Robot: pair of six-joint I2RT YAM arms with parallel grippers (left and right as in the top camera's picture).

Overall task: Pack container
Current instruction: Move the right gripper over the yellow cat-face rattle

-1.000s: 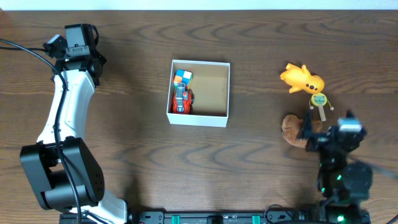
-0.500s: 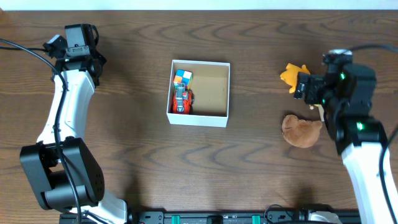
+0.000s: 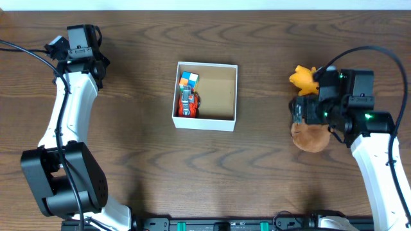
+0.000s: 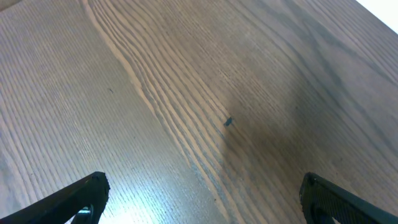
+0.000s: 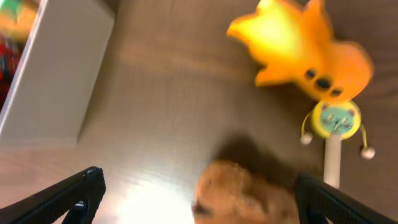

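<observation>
Lying between both jaws: container (image 3: pixel 205 122)

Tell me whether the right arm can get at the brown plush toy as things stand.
Probably yes. The right tool is open and hovers just above the brown plush toy, with nothing lying over it. The yellow toy and the stick rattle sit beside it, not on it.

Container (image 3: pixel 204 122) 1; cube (image 3: pixel 189 79) 1; car (image 3: pixel 187 102) 1; plush toys (image 3: pixel 300 78) (image 3: pixel 308 138) 2; stick figure (image 5: pixel 336 119) 1.
</observation>
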